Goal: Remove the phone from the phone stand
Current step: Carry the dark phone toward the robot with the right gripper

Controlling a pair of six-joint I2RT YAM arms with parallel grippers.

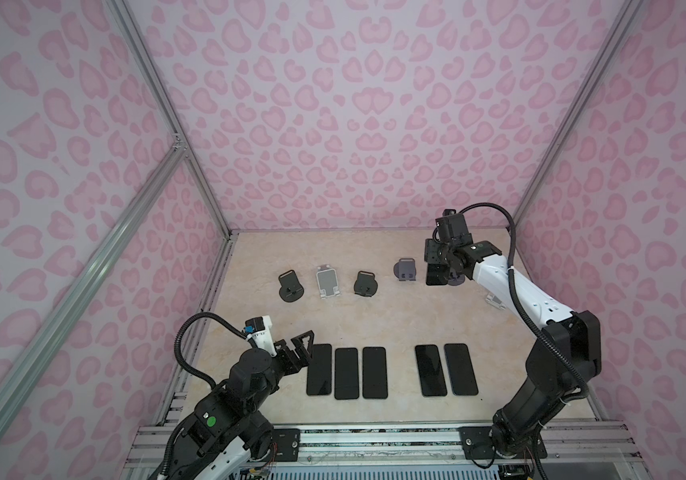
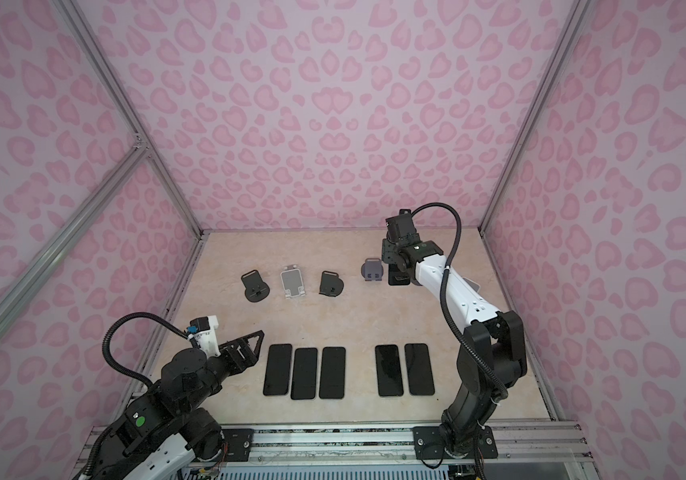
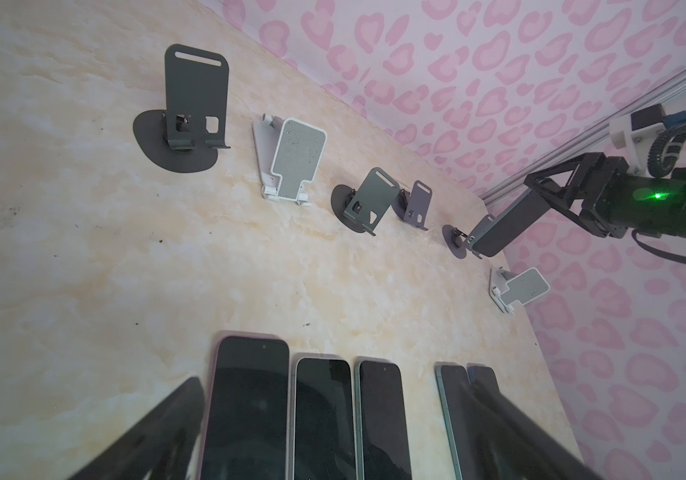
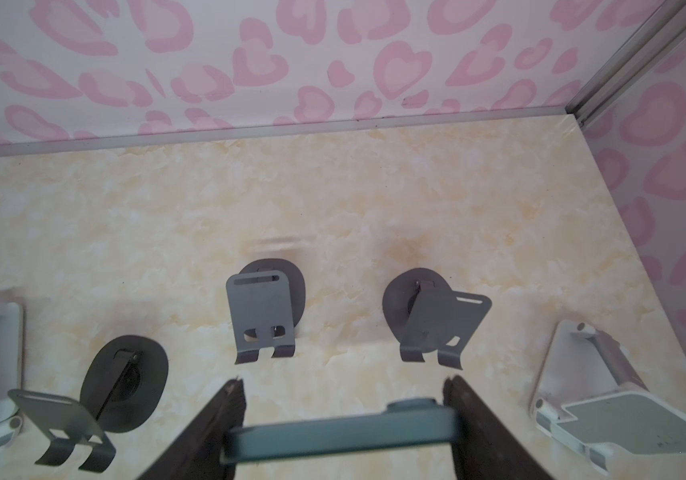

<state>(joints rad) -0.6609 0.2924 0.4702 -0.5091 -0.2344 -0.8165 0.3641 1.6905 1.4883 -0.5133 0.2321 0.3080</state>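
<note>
A dark phone (image 1: pixel 435 274) (image 2: pixel 398 276) with a teal-grey edge (image 4: pixel 341 436) is clamped across its width by my right gripper (image 4: pixel 345 382) (image 1: pixel 437 257), which is shut on it at the back right. The grey phone stand (image 4: pixel 437 320) with a round base (image 3: pixel 455 243) shows a bare back plate and empty lips in the right wrist view. In the left wrist view the phone (image 3: pixel 503 224) hangs tilted, its lower end close to the stand's lips. My left gripper (image 1: pixel 306 345) (image 3: pixel 333 436) hovers open at the front left, holding nothing.
Several dark phones (image 1: pixel 319 370) lie flat in a row near the front edge. A row of empty stands runs across the back: dark (image 1: pixel 291 286), white (image 1: pixel 326 282), dark (image 1: pixel 365 284), grey (image 1: pixel 405 270). Another white stand (image 1: pixel 495 301) sits under the right arm.
</note>
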